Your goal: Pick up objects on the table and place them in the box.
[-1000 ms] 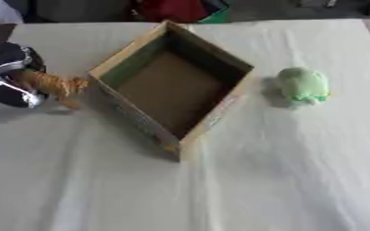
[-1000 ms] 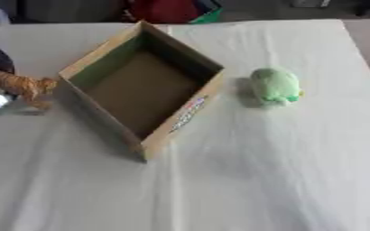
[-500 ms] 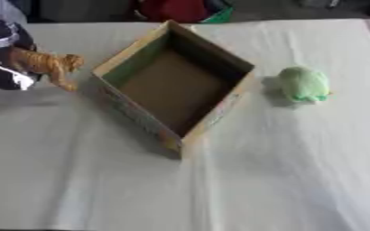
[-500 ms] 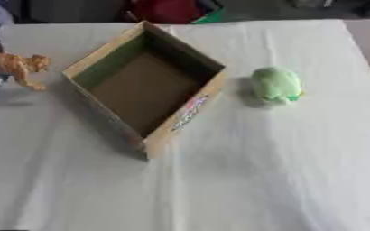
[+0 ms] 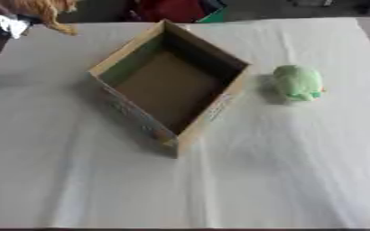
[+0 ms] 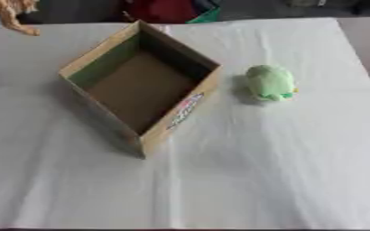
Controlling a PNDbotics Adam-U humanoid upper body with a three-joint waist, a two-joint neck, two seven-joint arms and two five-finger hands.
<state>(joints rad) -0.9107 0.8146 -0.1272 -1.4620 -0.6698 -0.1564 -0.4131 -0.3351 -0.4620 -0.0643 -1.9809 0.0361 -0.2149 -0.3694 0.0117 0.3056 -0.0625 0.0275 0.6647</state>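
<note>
Black-and-silver left hand [image 5: 5, 22] sits at the 10–11 o'clock corner of the left eye view, mostly cut off by the frame edge. It holds an orange-brown toy animal [image 5: 42, 11] up off the counter [image 5: 219, 189]; the toy's legs hang down past the far-left counter edge. Finger closure itself can't be made out, only that the toy is carried at the hand. In the right eye view just the toy shows at the top-left corner.

Cardboard box [image 5: 172, 85] is open-topped, turned diamond-wise, sitting at centre-left of the counter, at about 4 o'clock from the hand and well apart from it. Nothing visible inside; brown floor, greenish tint on the inner left wall. Printed label on the outer wall facing 4 o'clock.

Green plush toy [image 5: 298, 82] lies on the counter at 3 o'clock from the box, near its right corner but not touching.

White cloth covers the counter, with faint creases.

Right hand is not visible in either view.
</note>
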